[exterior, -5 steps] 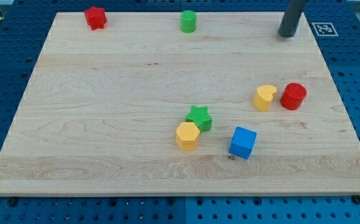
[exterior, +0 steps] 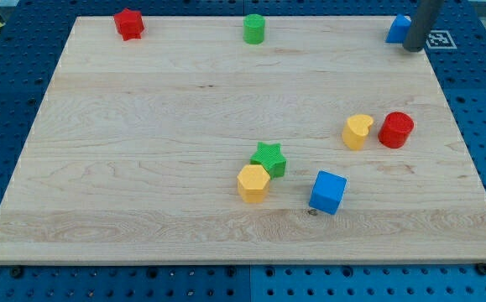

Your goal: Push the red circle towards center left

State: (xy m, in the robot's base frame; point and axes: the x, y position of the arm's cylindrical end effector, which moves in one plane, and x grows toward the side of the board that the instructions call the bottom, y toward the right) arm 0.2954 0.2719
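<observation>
The red circle [exterior: 395,129] stands at the view's right, touching or nearly touching the yellow heart [exterior: 357,132] on its left. My tip [exterior: 413,49] is at the view's top right, at the board's edge, just right of a blue block [exterior: 398,29] whose shape is partly hidden by the rod. The tip is well above the red circle and apart from it.
A green star [exterior: 269,158] touches a yellow hexagon [exterior: 253,183] near the bottom middle, with a blue cube [exterior: 327,192] to their right. A red star [exterior: 128,23] and a green cylinder [exterior: 253,28] stand along the top edge of the wooden board [exterior: 142,126].
My tip has moved right, uncovering the blue block at the top right. No block has visibly moved.
</observation>
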